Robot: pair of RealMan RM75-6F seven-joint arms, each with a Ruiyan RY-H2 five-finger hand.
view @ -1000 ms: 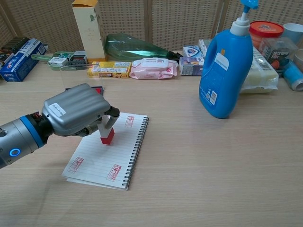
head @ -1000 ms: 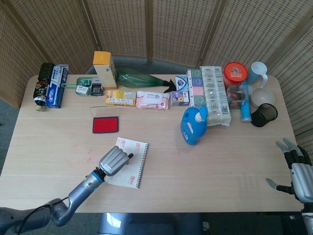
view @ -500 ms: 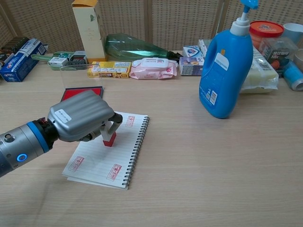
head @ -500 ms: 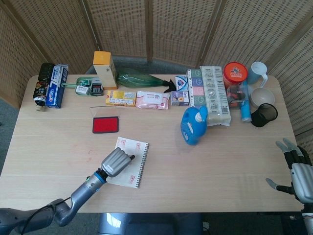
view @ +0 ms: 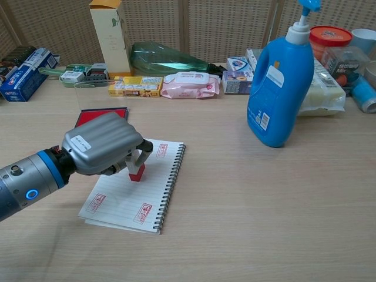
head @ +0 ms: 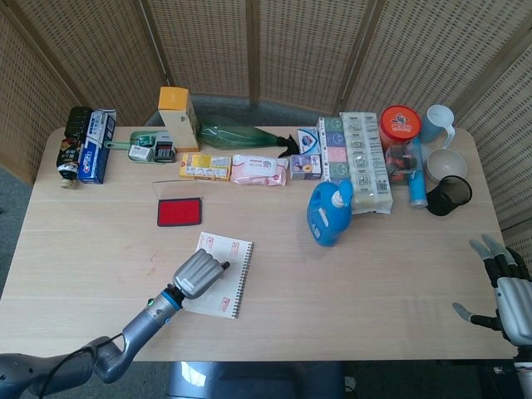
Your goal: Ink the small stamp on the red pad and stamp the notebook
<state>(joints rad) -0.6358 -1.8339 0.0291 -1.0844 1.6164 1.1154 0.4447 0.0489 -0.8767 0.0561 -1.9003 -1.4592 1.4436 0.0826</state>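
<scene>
My left hand (view: 101, 144) (head: 198, 273) grips the small red-and-white stamp (view: 137, 169), whose base stands on the page of the spiral notebook (view: 154, 197) (head: 237, 287). Red stamp marks show on the page at its top right and near its lower edge. The red ink pad (head: 179, 212) (view: 100, 113) lies open just beyond the notebook, partly hidden by the hand in the chest view. My right hand (head: 507, 287) hangs at the table's right front corner with fingers spread, holding nothing.
A blue detergent bottle (view: 280, 82) (head: 330, 214) stands right of the notebook. Along the back run a yellow carton (head: 178, 116), a green bottle (head: 241, 134), small boxes, wipes, a packet (head: 364, 162), cups (head: 449, 195) and a red-lidded jar (head: 400, 124).
My left hand lowered the stamp onto the notebook page. The right hand has not moved.
</scene>
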